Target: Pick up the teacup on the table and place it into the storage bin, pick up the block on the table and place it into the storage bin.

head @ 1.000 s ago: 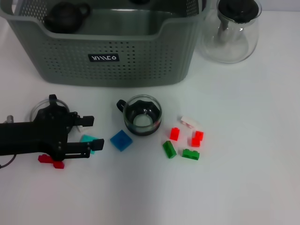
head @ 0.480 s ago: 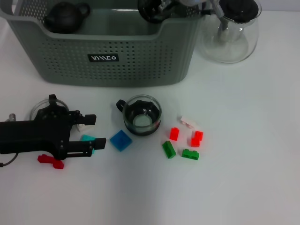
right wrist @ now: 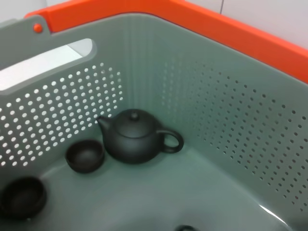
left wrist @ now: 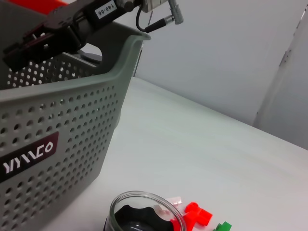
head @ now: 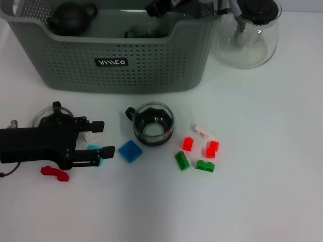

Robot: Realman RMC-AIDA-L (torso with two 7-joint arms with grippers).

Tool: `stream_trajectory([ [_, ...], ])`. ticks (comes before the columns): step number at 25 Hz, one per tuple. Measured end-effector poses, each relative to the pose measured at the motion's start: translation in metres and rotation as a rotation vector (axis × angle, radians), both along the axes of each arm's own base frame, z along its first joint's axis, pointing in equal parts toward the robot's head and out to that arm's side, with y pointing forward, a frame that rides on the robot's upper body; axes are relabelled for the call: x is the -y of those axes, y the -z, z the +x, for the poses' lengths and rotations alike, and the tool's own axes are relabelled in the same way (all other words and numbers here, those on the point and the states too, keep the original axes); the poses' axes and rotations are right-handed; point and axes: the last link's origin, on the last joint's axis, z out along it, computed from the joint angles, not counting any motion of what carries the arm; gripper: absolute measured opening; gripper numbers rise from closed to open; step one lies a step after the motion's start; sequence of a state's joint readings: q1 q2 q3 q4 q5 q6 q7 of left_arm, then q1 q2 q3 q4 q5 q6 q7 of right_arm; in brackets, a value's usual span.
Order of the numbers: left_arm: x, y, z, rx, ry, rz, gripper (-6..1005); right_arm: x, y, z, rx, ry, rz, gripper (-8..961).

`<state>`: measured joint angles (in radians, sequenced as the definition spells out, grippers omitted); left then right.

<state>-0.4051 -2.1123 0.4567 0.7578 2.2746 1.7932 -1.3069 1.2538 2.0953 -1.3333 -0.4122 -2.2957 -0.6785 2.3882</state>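
Note:
The grey-green storage bin (head: 166,60) stands at the back, and it fills the right wrist view (right wrist: 231,110). A glass teacup (head: 153,123) with a dark inside stands on the table before it; it also shows in the left wrist view (left wrist: 144,216). A blue block (head: 130,150) lies left of the cup. My left gripper (head: 103,137) is open low over the table, left of the blue block, with a cyan block (head: 94,148) and a white block (head: 90,135) between its fingers. My right gripper (head: 161,6) hangs over the bin above a small dark cup (head: 144,31).
In the bin lie a dark teapot (right wrist: 137,136) and two small dark cups (right wrist: 85,156). A glass carafe (head: 250,33) stands right of the bin. Red, green and white blocks (head: 202,151) lie right of the glass cup. A red piece (head: 54,172) and another glass cup (head: 40,115) lie by my left arm.
My left gripper has barely moved, left of the blue block. My right gripper came in over the bin with a dark thing; a dark cup now lies in the bin below it.

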Motion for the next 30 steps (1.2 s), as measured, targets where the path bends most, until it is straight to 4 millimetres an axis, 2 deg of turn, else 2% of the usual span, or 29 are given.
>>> stream_trajectory([
  [4, 0.001, 0.000, -0.001, 0.000, -0.004, 0.001, 721, -0.004, -0.013, -0.004, -0.062, -0.003, 0.027, 226],
  [7, 0.002, 0.000, -0.002, 0.001, -0.008, 0.003, 720, 0.000, -0.042, -0.008, -0.212, -0.047, 0.074, 354],
  [10, 0.002, 0.000, -0.002, 0.004, -0.009, 0.003, 720, 0.022, -0.086, -0.006, -0.417, -0.188, 0.111, 482],
  [12, 0.002, 0.001, -0.001, 0.007, -0.006, 0.003, 720, 0.050, -0.110, 0.001, -0.560, -0.318, 0.093, 510],
  [15, 0.000, 0.002, 0.000, 0.004, 0.004, 0.005, 720, 0.095, -0.137, 0.033, -0.728, -0.471, 0.061, 552],
  [17, -0.002, 0.002, 0.000, -0.002, 0.002, 0.010, 720, 0.123, -0.150, 0.065, -0.772, -0.539, 0.069, 552],
  [20, -0.003, 0.001, -0.001, -0.006, 0.000, 0.015, 719, 0.160, -0.154, 0.112, -0.722, -0.596, 0.063, 553],
  [24, -0.002, -0.001, -0.001, -0.005, 0.001, 0.016, 719, 0.204, -0.142, 0.170, -0.561, -0.554, -0.017, 553],
  [27, 0.001, -0.006, 0.003, 0.000, 0.040, -0.009, 719, 0.217, -0.133, 0.198, -0.496, -0.456, -0.059, 553],
  [30, 0.000, -0.018, 0.011, -0.057, 0.099, -0.044, 718, 0.220, -0.129, 0.212, -0.471, -0.395, -0.086, 552],
])
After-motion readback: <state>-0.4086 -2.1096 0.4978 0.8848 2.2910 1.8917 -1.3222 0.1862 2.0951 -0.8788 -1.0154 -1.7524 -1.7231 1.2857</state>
